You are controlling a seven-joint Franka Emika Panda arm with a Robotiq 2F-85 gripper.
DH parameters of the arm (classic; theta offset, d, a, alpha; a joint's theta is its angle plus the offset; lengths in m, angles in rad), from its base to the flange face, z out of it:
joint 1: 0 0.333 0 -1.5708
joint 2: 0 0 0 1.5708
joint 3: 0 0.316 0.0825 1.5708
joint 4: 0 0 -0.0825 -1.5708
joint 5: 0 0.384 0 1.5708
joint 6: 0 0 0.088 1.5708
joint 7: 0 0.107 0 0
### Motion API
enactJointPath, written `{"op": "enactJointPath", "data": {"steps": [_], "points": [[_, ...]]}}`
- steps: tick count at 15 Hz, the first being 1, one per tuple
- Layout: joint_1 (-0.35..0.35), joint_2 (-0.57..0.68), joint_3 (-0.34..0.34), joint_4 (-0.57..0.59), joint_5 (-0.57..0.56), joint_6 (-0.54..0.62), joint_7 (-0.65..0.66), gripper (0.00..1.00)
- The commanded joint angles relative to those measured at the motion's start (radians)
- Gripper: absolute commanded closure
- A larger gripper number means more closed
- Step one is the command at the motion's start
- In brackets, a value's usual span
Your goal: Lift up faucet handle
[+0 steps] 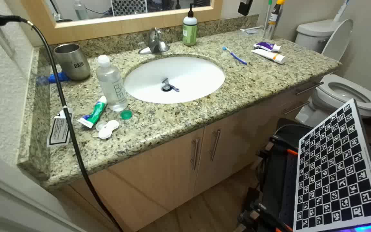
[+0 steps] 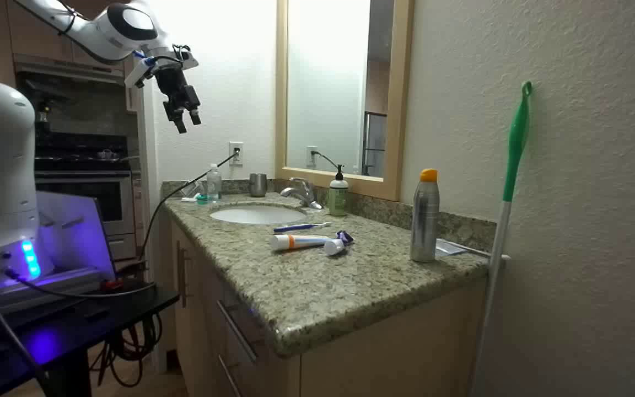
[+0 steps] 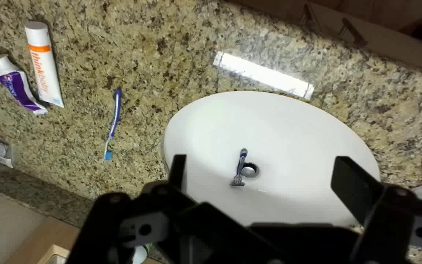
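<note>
My gripper [image 2: 188, 125], upper left in an exterior view: spread, empty. Handle [image 2: 301, 180], centre: untouched. Step, I judge: approach. Next call: descend, hook beneath, raise.

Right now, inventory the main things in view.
faucet handle: one, silver, atop faucet
basin: one, white, in counter
razor: one, blue-silver, in basin
soap bottle: one, green, beside faucet
toothbrush: one, blue, on counter
tubes: at least three, purple, white and green, on counter
capped bottle: one, clear, on counter
mug: one, grey, on counter
can: one, silver, orange-capped, on counter
mirror: one, wood-framed, on wall
arm: one, white, mounted beside counter
fingers: two, black, apart, above counter
</note>
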Motion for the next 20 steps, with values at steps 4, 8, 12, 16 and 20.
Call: {"op": "enactJointPath", "data": {"steps": [4,8,12,16,20], "points": [[0.0,0.067,0.003,0.036,-0.009,0.008,0.028,0.0],[-0.013,0.29,0.036,0.137,0.029,0.304,0.244,0.0],[-0.109,0.526,0.102,0.305,-0.118,0.559,0.527,0.0],[-0.061,0.567,0.034,0.36,-0.241,0.515,0.681,0.0],[-0.036,0.675,0.006,0.475,-0.265,0.449,0.724,0.0]]}}
